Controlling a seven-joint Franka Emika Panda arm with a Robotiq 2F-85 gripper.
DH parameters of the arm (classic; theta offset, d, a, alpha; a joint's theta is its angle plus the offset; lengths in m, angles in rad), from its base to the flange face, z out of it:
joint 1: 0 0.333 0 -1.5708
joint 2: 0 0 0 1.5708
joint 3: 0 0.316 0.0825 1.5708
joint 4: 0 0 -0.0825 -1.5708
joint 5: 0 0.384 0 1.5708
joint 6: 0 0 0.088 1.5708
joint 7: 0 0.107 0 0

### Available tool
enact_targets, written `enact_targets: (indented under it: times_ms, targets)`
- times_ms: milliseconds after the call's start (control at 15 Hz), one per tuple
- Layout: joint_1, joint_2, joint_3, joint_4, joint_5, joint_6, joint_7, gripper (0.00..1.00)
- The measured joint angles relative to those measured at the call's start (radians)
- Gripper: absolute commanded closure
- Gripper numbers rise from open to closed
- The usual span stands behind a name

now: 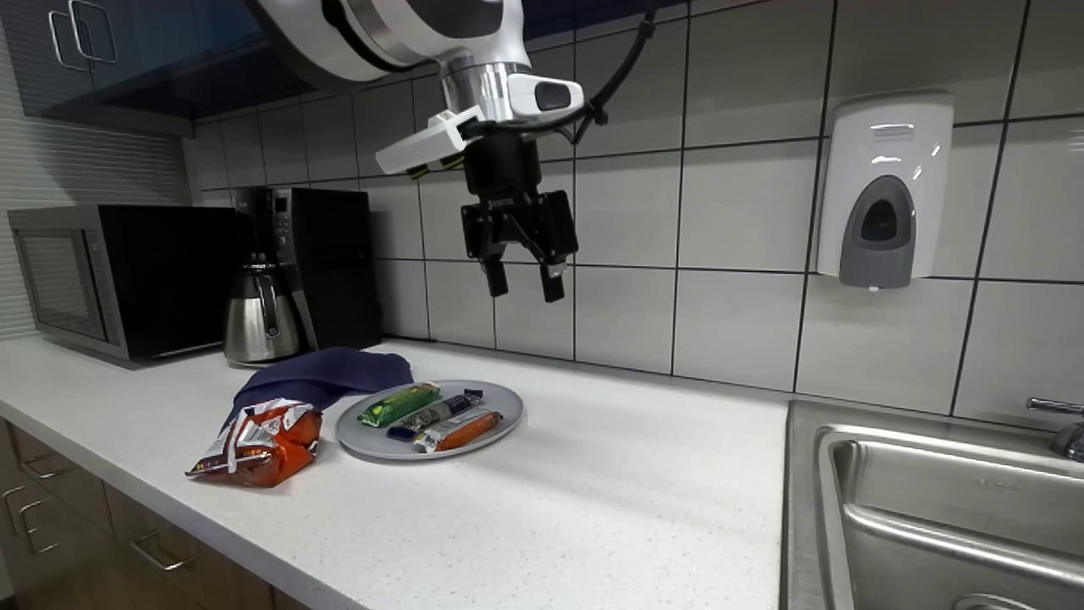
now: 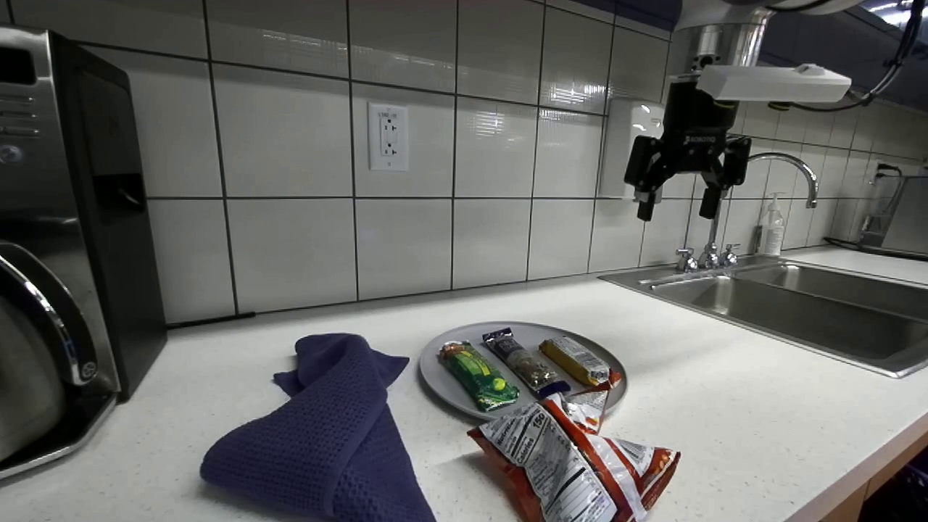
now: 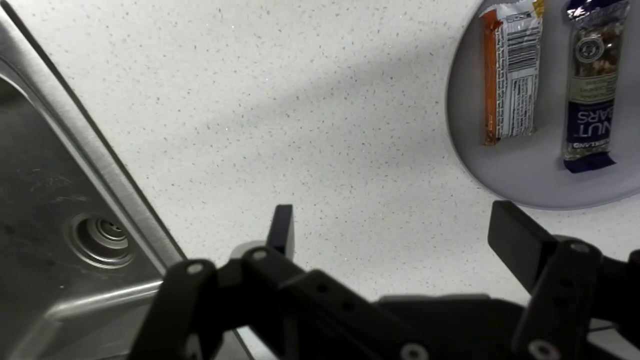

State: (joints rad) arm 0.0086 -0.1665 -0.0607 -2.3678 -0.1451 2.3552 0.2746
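Black and grey, a boxy microwave (image 1: 127, 284) stands far to the left of the black two-fingered hand (image 1: 525, 291) in an exterior view; a shiny steel carafe (image 1: 256, 320) and a black-sided coffee machine (image 1: 339, 263) stand nearer to it. Lower than the hand on that side lie a crinkled orange-red and white foil bag (image 1: 275, 442), puffed up and partly covered in small print, and a folded dark-purple waffle-weave cloth (image 1: 339, 373). Closer in, below the hand and to its left, a round matte grey plate (image 1: 510, 400) carries, roughly side by side, a glossy green wrapped bar (image 1: 399, 404); a navy wrapped bar (image 3: 595, 85) with a clear window onto nuts and the words "NUT BARS", upside down in the wrist view; and an orange-and-white wrapped bar (image 3: 515, 75) with a barcode and yellow at one end. The hand hangs high over the white speckled counter (image 1: 635, 474), its two fingers (image 3: 520, 245) spread well apart. To its right, a white-and-grey plastic dispenser (image 1: 885, 186) is mounted on the glossy tiled wall (image 1: 737, 212), and lower on that side a stainless-steel sink (image 1: 804, 508) is set into the counter.
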Motion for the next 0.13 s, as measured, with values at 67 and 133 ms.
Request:
enact_targets:
  times_ms: [67, 133]
  targets:
    - [0.0, 0.0, 0.0, 0.0, 0.0, 0.0, 0.0, 0.0]
    - [0.0, 0.0, 0.0, 0.0, 0.0, 0.0, 0.0, 0.0]
